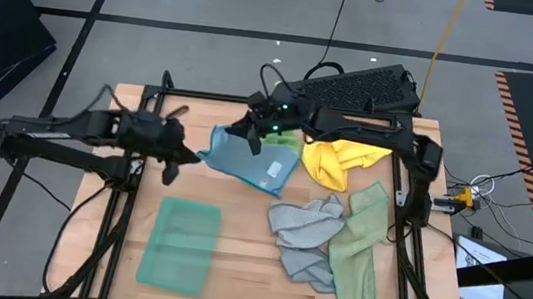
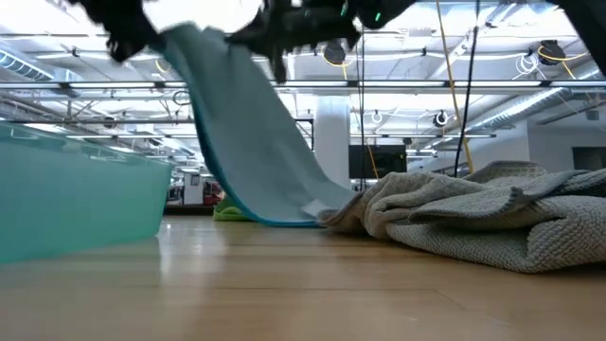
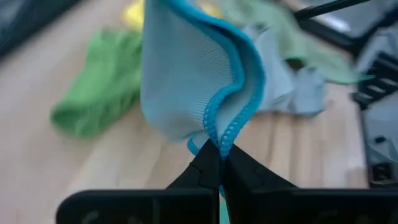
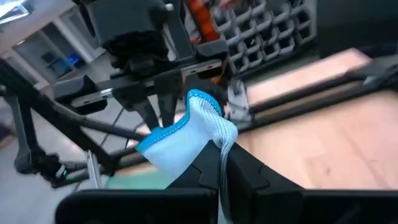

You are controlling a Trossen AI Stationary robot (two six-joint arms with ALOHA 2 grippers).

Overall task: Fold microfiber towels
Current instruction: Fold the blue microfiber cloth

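1. Over the tabletop (image 1: 234,257) from above, the left hand (image 1: 193,157) and right hand (image 1: 251,136) each pinch an edge of the light blue towel (image 1: 250,163), lifted between them.
2. At table height, it drapes limply from both hands, its lower edge resting beside the grey towel (image 2: 473,213), so it looks soft and light.
3. Past the left hand's closed fingers (image 3: 205,171), the stitched hem is clamped; the hem looks the surest hold.
4. The right hand's fingers (image 4: 239,171) are closed on another hemmed corner.

Light blue towel (image 1: 250,163) lifted by two corners, teal bin on the table, others crumpled
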